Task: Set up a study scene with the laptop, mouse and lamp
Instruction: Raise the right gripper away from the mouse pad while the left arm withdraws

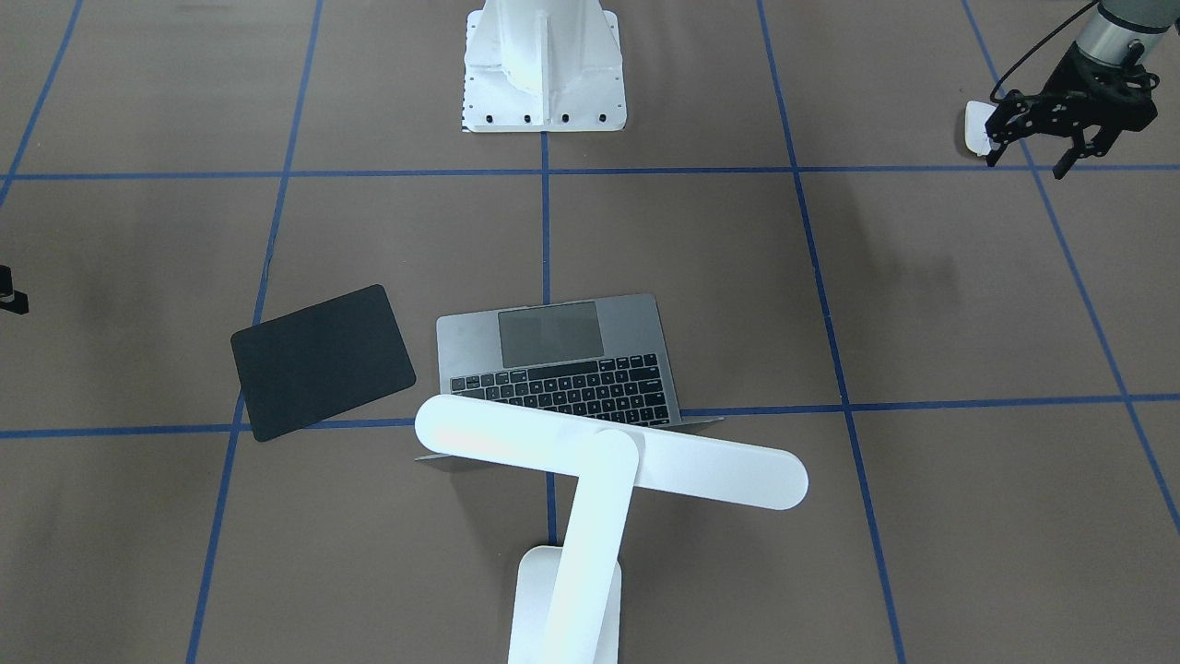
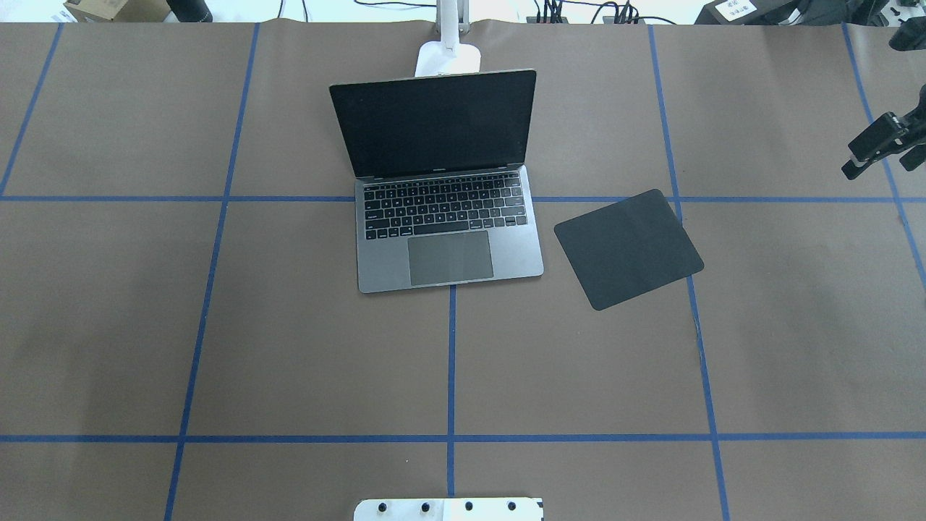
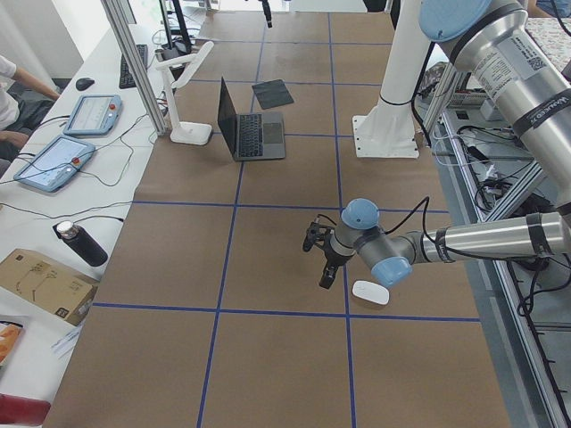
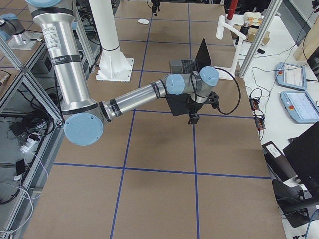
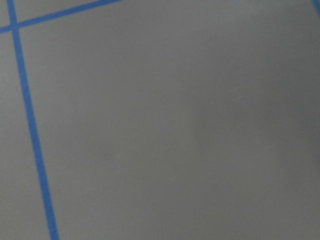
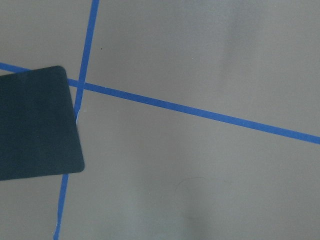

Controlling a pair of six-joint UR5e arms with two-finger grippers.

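The laptop stands open at the middle far side of the table, screen dark. Behind it is the lamp's base; the lamp holds its long bar head over the laptop's lid edge. The mouse lies on the table far out on my left side, near the robot's edge. My left gripper hovers right beside the mouse, open, holding nothing. Off to the right of the mousepad, my right gripper hangs over the table; it looks open and empty.
A black mousepad lies skewed just right of the laptop. The white bolted pedestal stands at the robot's edge. Beyond the far edge are tablets, a bottle and a box.
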